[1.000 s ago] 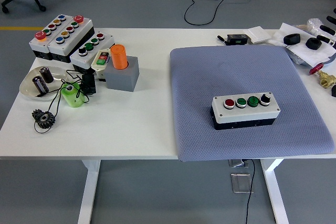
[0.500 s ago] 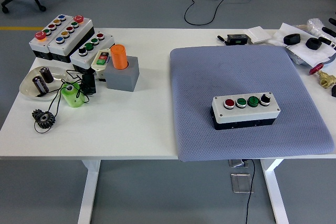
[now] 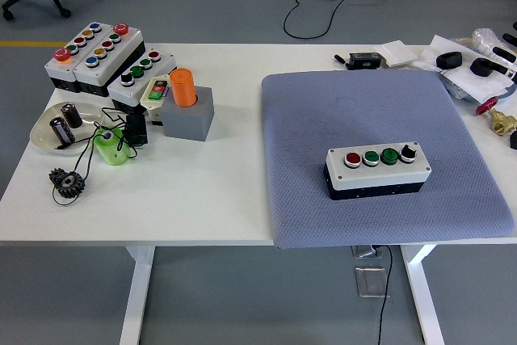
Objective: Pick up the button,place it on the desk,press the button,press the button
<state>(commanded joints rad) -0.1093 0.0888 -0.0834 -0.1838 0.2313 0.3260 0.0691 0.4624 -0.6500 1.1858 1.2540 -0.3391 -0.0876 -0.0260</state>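
The button box point(image 3: 378, 170) lies flat on the blue-grey mat point(image 3: 323, 119) at the right half of the table point(image 3: 202, 191). Its long axis runs left to right, tilted slightly. Its four controls face up: red, green, green, then a black selector at the right end. You see only the right hand's fingers, at the far right edge away from the box, so you cannot tell the left hand's state or the box's position relative to it.

Only my right gripper's fingers are in sight, at the far right edge. On the white counter point(image 3: 218, 199) a grey mat point(image 3: 323, 119) lies to the right, and the button box point(image 3: 378, 170) sits on it with one red, two green and one black control. More button boxes point(image 3: 97, 58), an orange cylinder point(image 3: 183, 86) and a gear point(image 3: 67, 181) crowd the left.
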